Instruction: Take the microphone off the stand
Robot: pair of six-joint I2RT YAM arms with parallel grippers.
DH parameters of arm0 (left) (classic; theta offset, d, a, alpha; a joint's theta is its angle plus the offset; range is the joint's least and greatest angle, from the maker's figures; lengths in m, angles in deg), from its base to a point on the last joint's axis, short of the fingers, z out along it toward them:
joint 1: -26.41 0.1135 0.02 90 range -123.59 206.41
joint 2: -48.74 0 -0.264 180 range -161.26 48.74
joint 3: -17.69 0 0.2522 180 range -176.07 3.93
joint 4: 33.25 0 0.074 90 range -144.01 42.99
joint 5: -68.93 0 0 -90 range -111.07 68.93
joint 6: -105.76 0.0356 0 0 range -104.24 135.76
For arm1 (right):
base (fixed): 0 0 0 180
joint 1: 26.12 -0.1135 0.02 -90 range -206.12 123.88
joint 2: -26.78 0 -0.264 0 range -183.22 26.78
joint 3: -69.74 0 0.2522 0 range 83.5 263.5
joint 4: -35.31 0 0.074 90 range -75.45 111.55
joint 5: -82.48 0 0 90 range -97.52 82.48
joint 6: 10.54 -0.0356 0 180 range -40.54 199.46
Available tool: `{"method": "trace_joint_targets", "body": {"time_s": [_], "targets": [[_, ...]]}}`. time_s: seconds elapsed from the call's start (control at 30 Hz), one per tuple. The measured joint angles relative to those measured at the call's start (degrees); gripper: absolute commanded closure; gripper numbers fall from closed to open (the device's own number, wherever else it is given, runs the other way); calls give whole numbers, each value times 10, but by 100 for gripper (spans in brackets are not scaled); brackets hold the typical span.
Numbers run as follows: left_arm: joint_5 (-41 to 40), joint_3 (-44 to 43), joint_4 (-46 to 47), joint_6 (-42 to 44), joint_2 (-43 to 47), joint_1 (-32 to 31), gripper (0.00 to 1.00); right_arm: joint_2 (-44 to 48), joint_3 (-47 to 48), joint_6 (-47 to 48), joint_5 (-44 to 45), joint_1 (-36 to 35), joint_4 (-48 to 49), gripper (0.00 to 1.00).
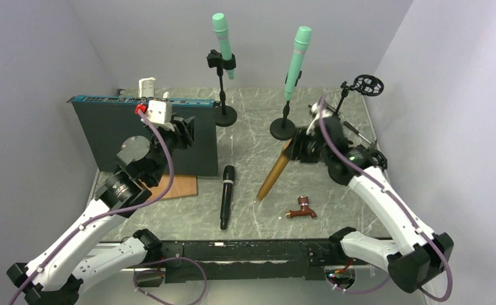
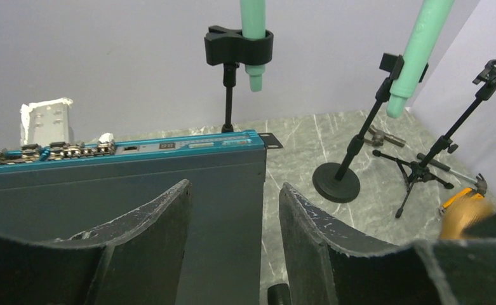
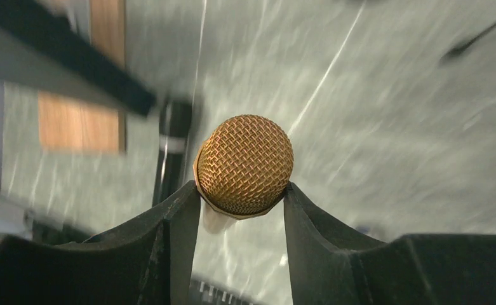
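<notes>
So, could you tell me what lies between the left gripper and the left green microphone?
The upright dark rack unit, clearest in the left wrist view.

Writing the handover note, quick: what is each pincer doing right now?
Left pincer: open, holding nothing.
Right pincer: shut on the gold microphone.

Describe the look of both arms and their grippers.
Both the left arm and the right arm have white links with black joints, and a purple cable runs along each. The left gripper and right gripper carry broad black fingers, tapered and scuffed at the edges.
</notes>
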Motion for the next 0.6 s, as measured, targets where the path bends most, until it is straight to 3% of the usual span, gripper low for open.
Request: {"method": "trace_joint_targets", "body": {"time_s": [0.1, 0.2, 0.33, 0.6], "targets": [[5, -1, -6, -10, -12, 0, 39, -1, -115, -57, -75, -44, 21, 100], [21, -18, -31, -38, -29, 0, 41, -13, -170, -105, -118, -102, 57, 100], [78, -81, -48, -70, -62, -1, 40, -66, -176, -140, -154, -154, 139, 100], [139, -159, -46, -52, -114, -1, 43, -222, -136, -143, -186, -157, 202, 100]]}}
